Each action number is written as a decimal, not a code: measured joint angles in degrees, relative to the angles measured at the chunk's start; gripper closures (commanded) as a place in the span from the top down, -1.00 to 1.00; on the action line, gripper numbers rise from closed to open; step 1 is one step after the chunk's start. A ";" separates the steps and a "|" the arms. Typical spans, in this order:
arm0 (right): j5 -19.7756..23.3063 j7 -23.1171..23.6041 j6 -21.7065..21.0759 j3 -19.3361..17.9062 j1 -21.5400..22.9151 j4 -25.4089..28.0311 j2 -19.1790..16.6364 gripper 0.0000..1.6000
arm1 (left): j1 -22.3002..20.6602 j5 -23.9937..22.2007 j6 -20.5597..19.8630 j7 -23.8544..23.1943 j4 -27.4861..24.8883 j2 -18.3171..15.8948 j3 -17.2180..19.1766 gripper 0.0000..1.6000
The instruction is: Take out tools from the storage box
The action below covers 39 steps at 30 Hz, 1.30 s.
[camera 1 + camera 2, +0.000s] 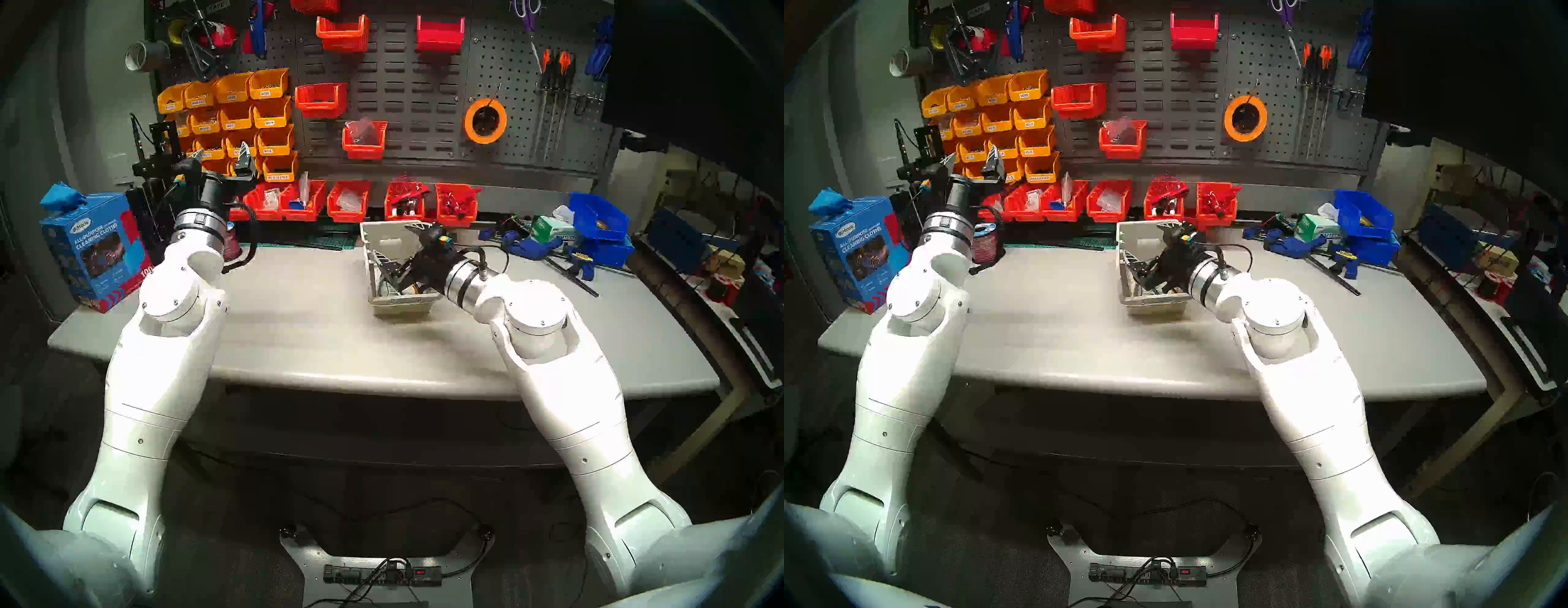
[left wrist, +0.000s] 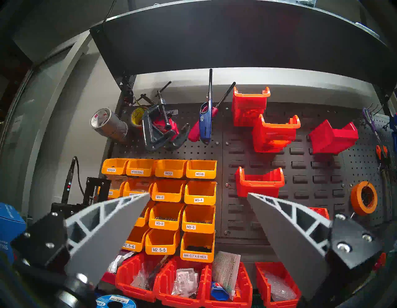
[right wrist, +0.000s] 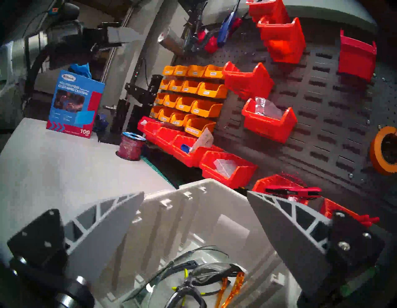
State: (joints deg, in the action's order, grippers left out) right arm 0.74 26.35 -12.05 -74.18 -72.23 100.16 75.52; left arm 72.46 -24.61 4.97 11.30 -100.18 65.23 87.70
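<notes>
Grey desk, beige storage box mid-desk. Your right claw hangs over the box, jaws spread, empty. Left claw also spread, parked up by the yellow bins. Two safety glasses lie tangled on the box floor, arms seemingly crossed. Risk: you pinch one and drag both, or clip the ribbed wall.

Yellow bins, centre of left wrist view, white labels: M3X5X4, M3X8, M3X6, M4-6, M3-4, M3-8, M3-6, M2.5-6, M2.5-5, M4-0.7 X 6 HEX. Grey tape roll, upper left: 3M. Blue carton, left of head view: "ALL-PURPOSE CLEANING CLOTHS"; "100" at its lower corner. Other labels too blurred.
</notes>
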 measured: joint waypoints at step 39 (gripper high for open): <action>-3.89 8.80 -12.36 3.70 5.20 0.90 -5.40 1.00 | 0.00 0.01 0.00 0.00 0.01 0.01 0.01 1.00</action>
State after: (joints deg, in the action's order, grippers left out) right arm -3.15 35.16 -24.41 -70.48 -67.02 101.06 70.11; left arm 72.46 -24.60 4.98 11.30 -100.17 65.24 87.72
